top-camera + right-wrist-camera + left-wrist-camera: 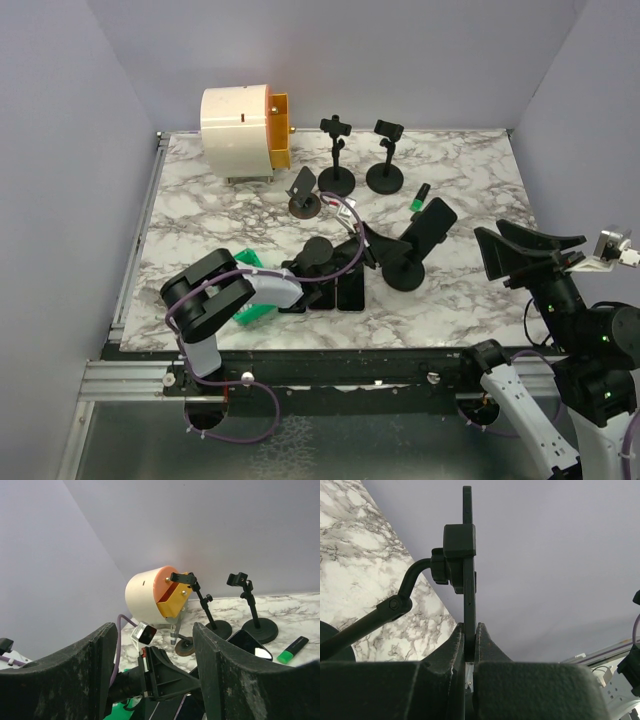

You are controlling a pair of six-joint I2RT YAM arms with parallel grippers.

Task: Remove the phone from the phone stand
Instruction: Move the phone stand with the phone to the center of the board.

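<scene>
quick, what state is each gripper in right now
left gripper: closed, fingers clamped on the edge of the phone
right gripper: open, holding nothing

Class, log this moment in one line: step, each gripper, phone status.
step: grasp phone | left gripper: shut on phone edge | right gripper: open, empty | phone: clamped in phone stand

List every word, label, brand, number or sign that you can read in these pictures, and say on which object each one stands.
No text can be read in any view.
On the green marker: any print is too small to read.
On the raised phone: dark face, no writing shows.
On the cream drum: only a dark slot, no lettering shows.
</scene>
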